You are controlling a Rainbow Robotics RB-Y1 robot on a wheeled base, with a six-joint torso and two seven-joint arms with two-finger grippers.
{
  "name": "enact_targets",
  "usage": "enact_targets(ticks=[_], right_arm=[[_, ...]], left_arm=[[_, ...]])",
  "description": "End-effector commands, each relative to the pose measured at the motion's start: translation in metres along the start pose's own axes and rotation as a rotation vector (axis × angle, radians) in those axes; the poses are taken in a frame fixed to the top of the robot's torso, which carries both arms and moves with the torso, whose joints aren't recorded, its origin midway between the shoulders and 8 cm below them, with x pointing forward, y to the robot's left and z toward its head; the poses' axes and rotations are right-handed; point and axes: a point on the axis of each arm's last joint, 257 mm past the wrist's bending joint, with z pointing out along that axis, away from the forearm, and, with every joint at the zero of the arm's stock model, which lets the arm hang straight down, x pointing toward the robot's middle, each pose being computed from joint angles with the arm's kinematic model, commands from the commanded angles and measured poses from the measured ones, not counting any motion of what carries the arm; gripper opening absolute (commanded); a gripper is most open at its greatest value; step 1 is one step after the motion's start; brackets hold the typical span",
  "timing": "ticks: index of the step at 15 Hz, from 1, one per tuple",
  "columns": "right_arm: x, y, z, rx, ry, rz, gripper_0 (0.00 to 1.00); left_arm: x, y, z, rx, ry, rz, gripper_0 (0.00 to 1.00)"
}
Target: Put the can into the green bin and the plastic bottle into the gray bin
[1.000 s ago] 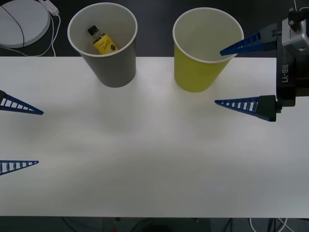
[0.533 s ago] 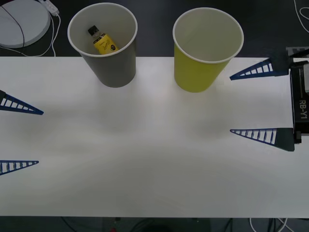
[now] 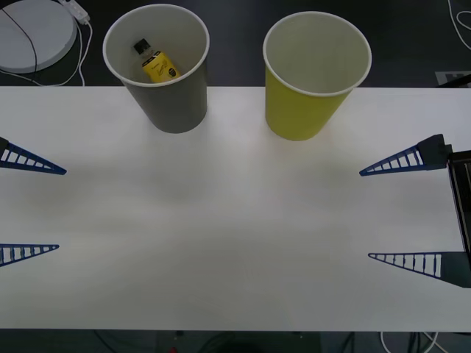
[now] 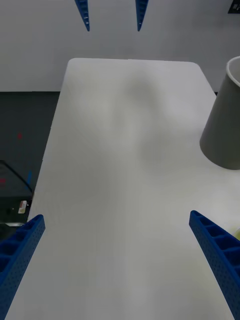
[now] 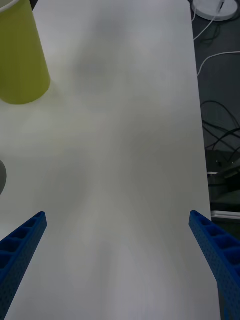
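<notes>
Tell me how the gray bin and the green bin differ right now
Color: the gray bin is gray outside, the green bin yellow-green. Contents: the gray bin holds the plastic bottle; nothing can be seen inside the green bin. Position: the gray bin stands nearer the robot's left, the green bin nearer its right. Both are upright, tapered, white-rimmed cups of similar size.

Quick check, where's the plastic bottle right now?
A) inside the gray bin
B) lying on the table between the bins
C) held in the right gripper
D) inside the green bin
A: the plastic bottle lies inside the gray bin, black cap up; the green bin beside it shows a pale inside with no bottle, and the right gripper has its jaws open over bare table.
</notes>
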Motion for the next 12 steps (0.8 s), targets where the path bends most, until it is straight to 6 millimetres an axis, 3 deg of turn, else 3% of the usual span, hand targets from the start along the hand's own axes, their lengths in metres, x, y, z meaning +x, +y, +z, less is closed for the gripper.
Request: enact_targets(ticks=[1,12], right_arm=[[0.002,0.016,-0.002,-0.017,0.009,0.025,1.00],[0.004,0.027,-0.002,-0.028,0.015,0.056,1.00]], left_arm=[[0.000,0.000,0.000,0.000,0.000,0.000,1.00],[0.000,0.000,0.000,0.000,0.000,0.000,1.00]])
